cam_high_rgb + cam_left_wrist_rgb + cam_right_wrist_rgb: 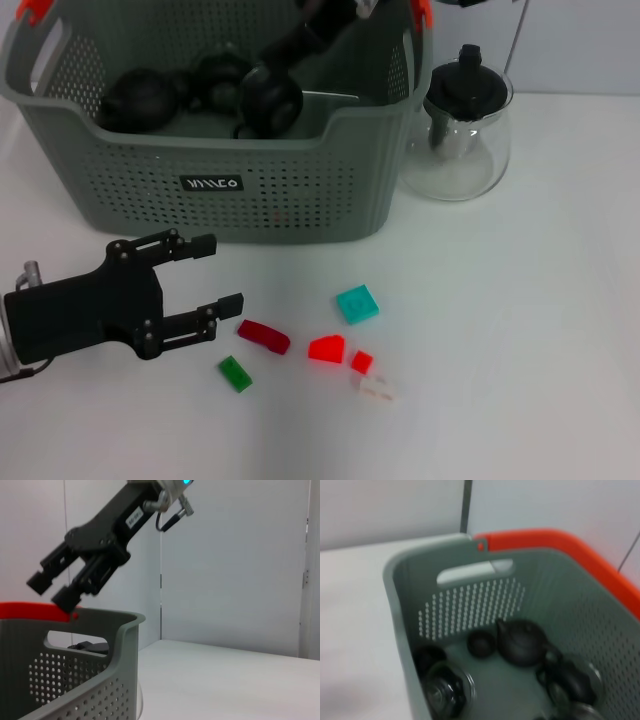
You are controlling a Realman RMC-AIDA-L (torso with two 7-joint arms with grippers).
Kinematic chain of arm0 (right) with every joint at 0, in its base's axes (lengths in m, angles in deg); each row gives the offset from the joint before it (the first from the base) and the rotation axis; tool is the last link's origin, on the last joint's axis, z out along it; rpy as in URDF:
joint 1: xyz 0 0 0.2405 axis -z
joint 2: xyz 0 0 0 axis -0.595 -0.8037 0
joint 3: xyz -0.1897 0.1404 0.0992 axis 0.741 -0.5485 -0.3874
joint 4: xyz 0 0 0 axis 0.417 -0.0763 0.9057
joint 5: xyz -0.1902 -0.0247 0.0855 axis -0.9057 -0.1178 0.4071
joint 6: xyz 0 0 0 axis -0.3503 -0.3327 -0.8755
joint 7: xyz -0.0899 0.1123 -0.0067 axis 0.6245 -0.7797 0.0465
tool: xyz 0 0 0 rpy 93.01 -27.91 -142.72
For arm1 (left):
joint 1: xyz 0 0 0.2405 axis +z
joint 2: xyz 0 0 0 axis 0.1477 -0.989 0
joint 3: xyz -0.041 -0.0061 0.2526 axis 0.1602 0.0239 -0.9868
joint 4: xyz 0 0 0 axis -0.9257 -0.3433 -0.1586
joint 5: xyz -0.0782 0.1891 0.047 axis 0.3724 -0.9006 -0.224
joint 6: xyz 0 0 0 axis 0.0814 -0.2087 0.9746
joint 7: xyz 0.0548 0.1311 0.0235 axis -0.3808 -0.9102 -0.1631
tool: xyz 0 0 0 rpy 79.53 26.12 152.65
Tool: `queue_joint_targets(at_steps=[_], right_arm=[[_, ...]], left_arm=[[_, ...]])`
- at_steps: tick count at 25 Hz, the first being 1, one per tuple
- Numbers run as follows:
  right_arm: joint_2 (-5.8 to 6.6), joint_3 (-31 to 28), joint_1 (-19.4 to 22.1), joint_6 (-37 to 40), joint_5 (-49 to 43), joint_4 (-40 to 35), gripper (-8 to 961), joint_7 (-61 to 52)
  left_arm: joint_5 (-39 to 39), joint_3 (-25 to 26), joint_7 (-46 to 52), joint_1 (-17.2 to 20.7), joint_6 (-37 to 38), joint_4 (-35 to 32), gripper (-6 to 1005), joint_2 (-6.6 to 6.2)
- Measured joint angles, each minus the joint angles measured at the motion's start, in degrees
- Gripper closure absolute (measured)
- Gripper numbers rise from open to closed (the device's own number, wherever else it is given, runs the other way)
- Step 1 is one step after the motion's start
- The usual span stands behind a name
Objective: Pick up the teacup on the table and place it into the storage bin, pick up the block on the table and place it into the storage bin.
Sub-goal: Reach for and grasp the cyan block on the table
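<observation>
Left gripper (222, 272) jaws open by blocks; right gripper (56, 588) over storage bin (300, 190) — jaws unclear.

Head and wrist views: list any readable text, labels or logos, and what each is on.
Small dark label on the front wall of the storage bin: white lettering, stylised, not clearly readable.
White sticker on the right end effector, seen in the left wrist view: print too small to read.
Right wrist view: no text.
Teapot, blocks: no text.
</observation>
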Motion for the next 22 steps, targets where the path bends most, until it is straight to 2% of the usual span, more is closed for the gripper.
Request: queue_joint_targets(at_steps=[3, 7, 10, 15, 19, 22], right_arm=[[0.00, 0.00, 4.84, 4.05, 8.38, -7.57, 200, 2.84], [0.57, -0.34, 15.45, 11.26, 25.70, -17.69, 142, 9.45], [0.91, -0.57, 21.77, 17.80, 32.03, -21.09, 113, 13.47], [1.43, -0.59, 28.03, 28.90, 30.02, -20.64, 116, 17.82], [2.04, -0.72, 29.02, 33.06, 23.49, -16.38, 121, 17.26], [1.74, -0.67, 28.09, 31.51, 16.23, -11.77, 125, 16.72]], left_arm=[[0.04, 0.00, 0.01, -0.06, 0.09, 0.00, 306, 0.05], [0.05, 0.00, 0.10, -0.07, 0.10, -0.01, 306, 0.08], [0.05, 0.00, 0.12, -0.08, 0.11, -0.01, 307, 0.09], [0.04, 0.00, 0.07, -0.08, 0.06, -0.01, 307, 0.09], [-0.20, 0.00, 0.08, -0.17, 0.04, -0.01, 307, 0.01], [-0.37, -0.08, 0.06, -0.24, 0.07, 0.00, 307, 0.00]])
